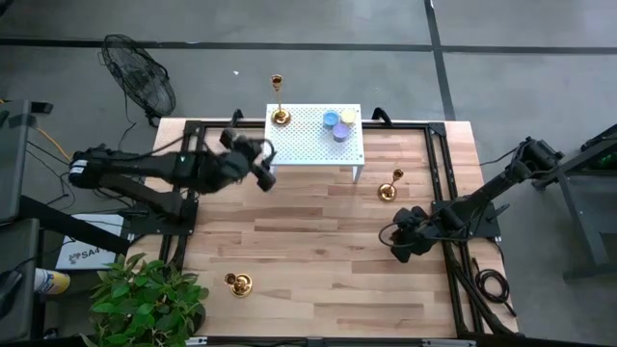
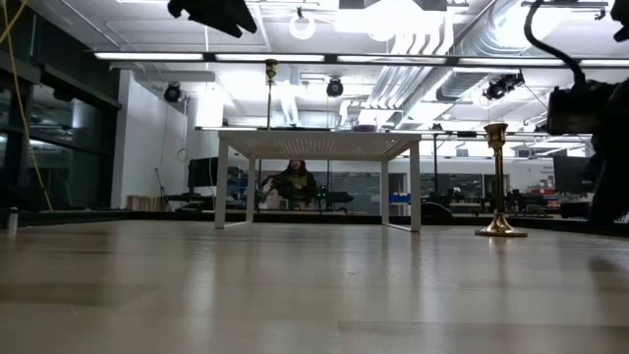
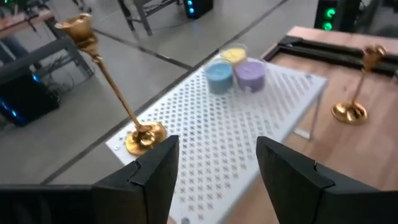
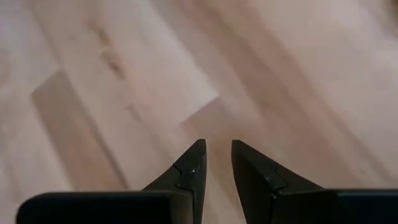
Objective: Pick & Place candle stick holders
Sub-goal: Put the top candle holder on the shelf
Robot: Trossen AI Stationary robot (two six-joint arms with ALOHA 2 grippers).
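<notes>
On the white perforated stand (image 1: 313, 145), at its far-left corner, one candle holder (image 1: 279, 102) stands upright; three small candles (image 1: 339, 123) sit at the far-right corner. A second holder (image 1: 390, 185) stands on the table (image 1: 318, 260) just off the stand's right leg, and a third (image 1: 238, 283) near the front-left, close to the plant (image 1: 145, 299).

Handling, judged: polished metal, rigid, probably slippery, tall and top-heavy over a small flared base, so easily tipped. Best hold looks to be low on the thin stem, just above the base, fingers squarely across it.

Left gripper (image 3: 217, 163) hovers above the stand's near-left edge, jaws half open and empty, aimed toward the holder on the stand (image 3: 112, 93). Right gripper (image 4: 217, 158) hangs low over bare wood at the right side, jaws narrow with a small gap, holding nothing.
</notes>
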